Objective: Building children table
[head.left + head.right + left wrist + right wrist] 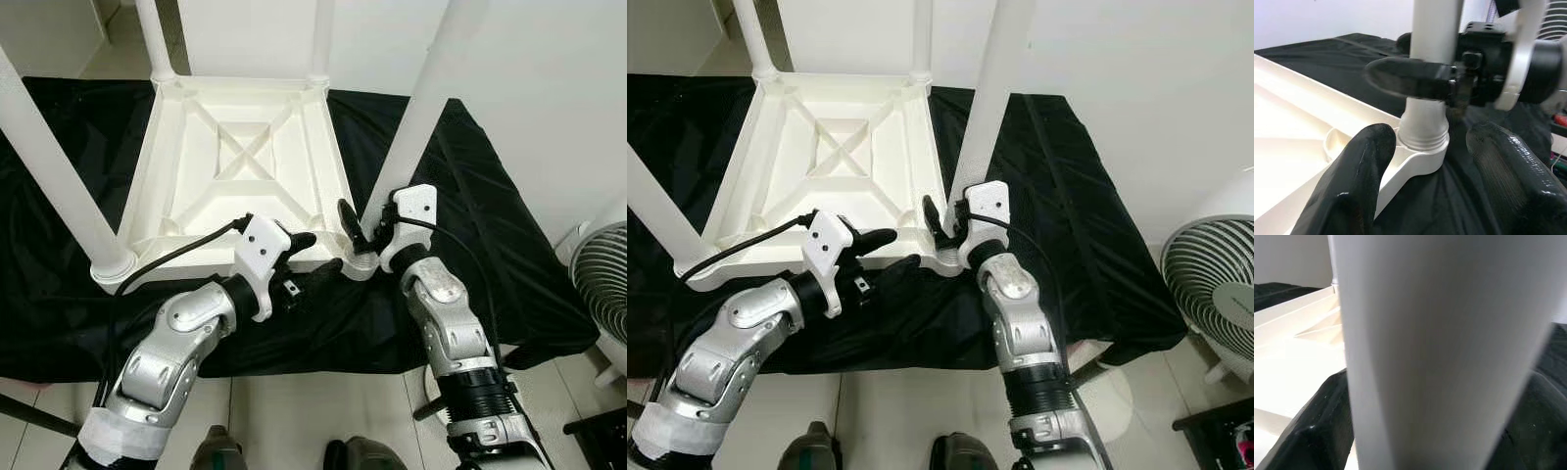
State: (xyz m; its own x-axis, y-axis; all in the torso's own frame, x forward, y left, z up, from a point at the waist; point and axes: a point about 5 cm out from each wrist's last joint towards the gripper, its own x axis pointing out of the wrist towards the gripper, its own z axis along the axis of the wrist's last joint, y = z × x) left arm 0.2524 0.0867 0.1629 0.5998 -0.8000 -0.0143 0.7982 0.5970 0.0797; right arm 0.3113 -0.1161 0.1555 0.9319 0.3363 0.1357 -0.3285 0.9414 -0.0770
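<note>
Table leg (423, 108) clasped by right gripper (361, 235); left gripper (318, 257) apparently spread beside socket (1422, 147).

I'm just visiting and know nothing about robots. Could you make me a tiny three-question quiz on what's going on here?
1. True or false: the table top lies upside down on the black cloth.
2. Which claw is closed around the near-right leg? A) left B) right
3. Fill in: beside the cloth on the robot's right stands a white ____.

Key: 1 true. 2 B, the right claw; the left claw sits open at the leg's socket. 3 fan.
</note>
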